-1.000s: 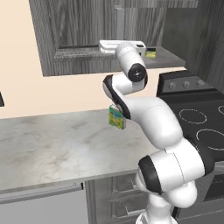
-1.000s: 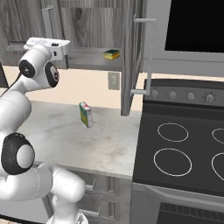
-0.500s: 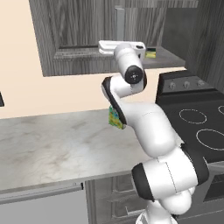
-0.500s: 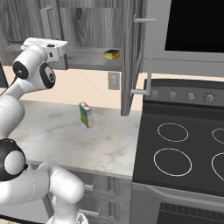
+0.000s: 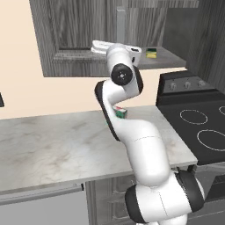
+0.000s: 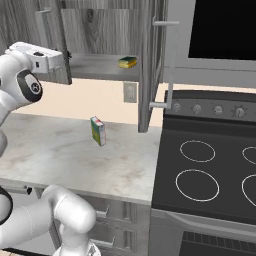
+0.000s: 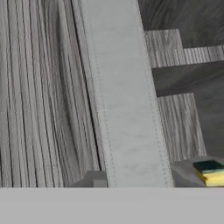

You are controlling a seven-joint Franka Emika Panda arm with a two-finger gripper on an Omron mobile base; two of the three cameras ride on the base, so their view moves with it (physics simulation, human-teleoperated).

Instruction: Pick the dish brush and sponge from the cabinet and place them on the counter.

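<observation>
The sponge (image 6: pixel 128 62), dark green over yellow, lies on the grey shelf (image 6: pixel 95 67) inside the open cabinet (image 5: pixel 74 30), near the shelf's right end. It also appears as the sponge (image 5: pixel 151 53) and the sponge (image 7: pixel 210 173). My hand (image 5: pixel 116 46) is raised at shelf height, left of the sponge and close against the left cabinet door. The door's grey bar handle (image 7: pixel 124 96) runs up the middle of the hand view. My fingertips are hidden, so their state is unclear. The dish brush is mostly out of view. Below lies the marble counter (image 5: pixel 52 140).
A multicoloured green-yellow box (image 6: pixel 98 130) stands upright on the counter near the wall. The right cabinet door (image 6: pixel 152 65) hangs open with its bar handle (image 6: pixel 168 62) over the counter's end. The black stovetop (image 6: pixel 210 170) is to the right, under a dark microwave (image 6: pixel 222 27).
The hand has drifted slightly left along the cabinet front, and the arm's lower links have swung round beneath it. The sponge and box have not moved.
</observation>
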